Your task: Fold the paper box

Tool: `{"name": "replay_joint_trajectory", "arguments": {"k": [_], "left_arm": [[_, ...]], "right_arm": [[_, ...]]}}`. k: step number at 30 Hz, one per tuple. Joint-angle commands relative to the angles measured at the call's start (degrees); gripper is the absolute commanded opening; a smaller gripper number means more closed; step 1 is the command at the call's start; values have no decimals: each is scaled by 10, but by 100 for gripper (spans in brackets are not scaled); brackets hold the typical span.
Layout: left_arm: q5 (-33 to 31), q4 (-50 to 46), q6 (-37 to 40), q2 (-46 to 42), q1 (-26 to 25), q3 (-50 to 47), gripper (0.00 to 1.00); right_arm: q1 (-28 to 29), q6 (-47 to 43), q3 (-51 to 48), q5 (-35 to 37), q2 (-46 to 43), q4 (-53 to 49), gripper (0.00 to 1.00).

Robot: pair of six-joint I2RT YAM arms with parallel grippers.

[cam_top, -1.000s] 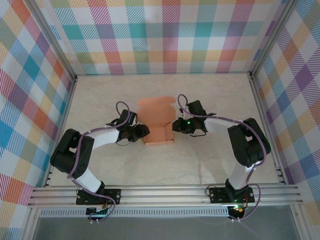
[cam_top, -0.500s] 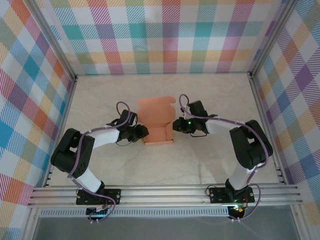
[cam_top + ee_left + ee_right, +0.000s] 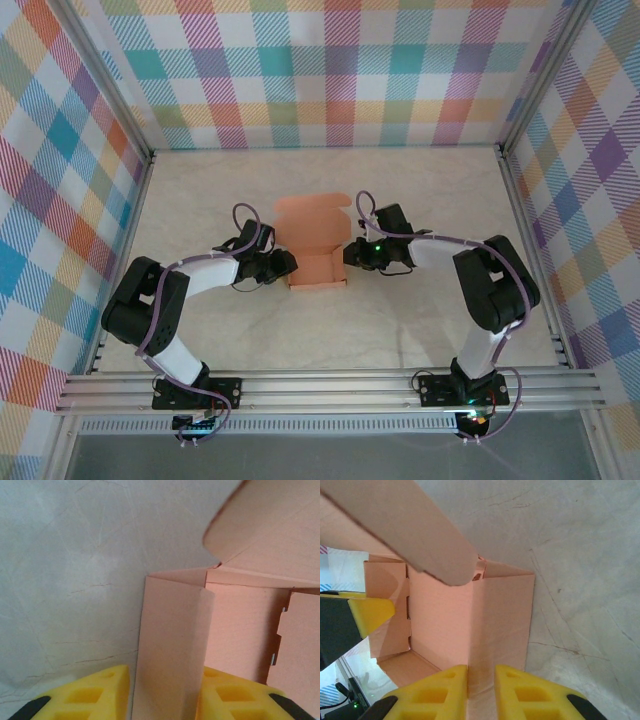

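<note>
The paper box sits in the middle of the worktop, its 2 side walls up and its lid flap open at the back. The left tool pinches the left wall. The right tool, nearly closed, is astride the right wall, not yet pinching it.

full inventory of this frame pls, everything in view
paper box: 1, salmon-orange, table centre, partly folded, lid flap open toward the far wall
table: 1, off-white, under everything
walls: 3, pastel plaid, far and both sides
frame rails: silver, near edge
arms: 2, black and white, left, right
left gripper: yellow fingers astride the box's left wall, grip unclear
right gripper: yellow fingers astride the box's right wall
</note>
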Motion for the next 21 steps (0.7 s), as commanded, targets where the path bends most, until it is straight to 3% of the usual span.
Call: {"name": "replay_joint_trajectory", "arguments": {"k": [1,10,21], "left_arm": [[-6,-3,8,7,-4,7,35],[-5,-1,8,9,-4,5,35],[1,4,8,15,-5,3,35]], "right_arm": [[-4,5,7,-12,17,-1,21],[3,-18,26,29,23,-67,15],[45,-36,80,117,45,-163,18]]}}
